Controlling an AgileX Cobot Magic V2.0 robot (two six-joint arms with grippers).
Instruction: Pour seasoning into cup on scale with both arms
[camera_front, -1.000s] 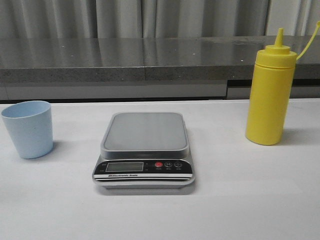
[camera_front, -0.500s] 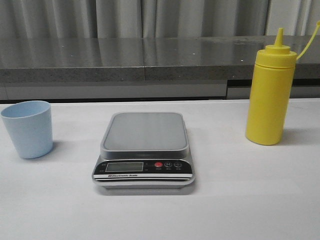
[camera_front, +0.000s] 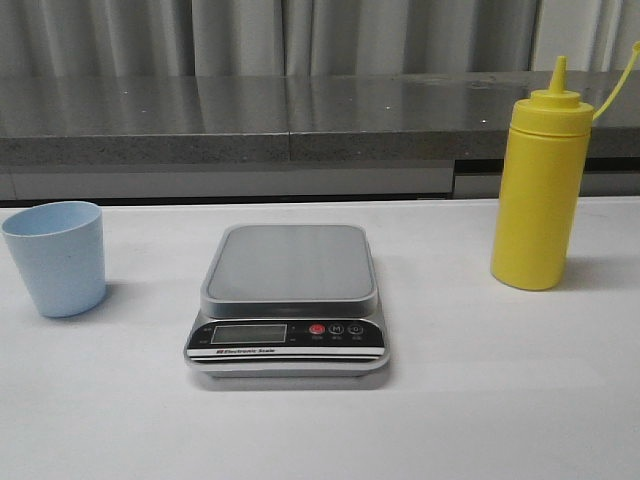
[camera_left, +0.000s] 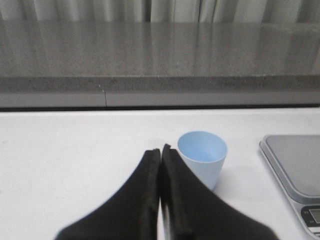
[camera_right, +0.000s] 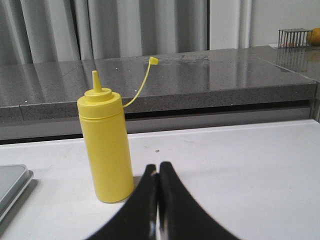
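Note:
The pale blue cup stands upright on the white table at the left; it also shows in the left wrist view. The silver-grey scale lies in the middle with its platform bare; its corner shows in the left wrist view. The yellow seasoning bottle stands upright at the right; it also shows in the right wrist view. My left gripper is shut and empty, high above the table and well back from the cup. My right gripper is shut and empty, level with the bottle's upper part. Neither gripper shows in the front view.
A grey stone ledge runs along the back of the table, with curtains behind. A small wire basket sits far off on the ledge. The scale's edge shows in the right wrist view.

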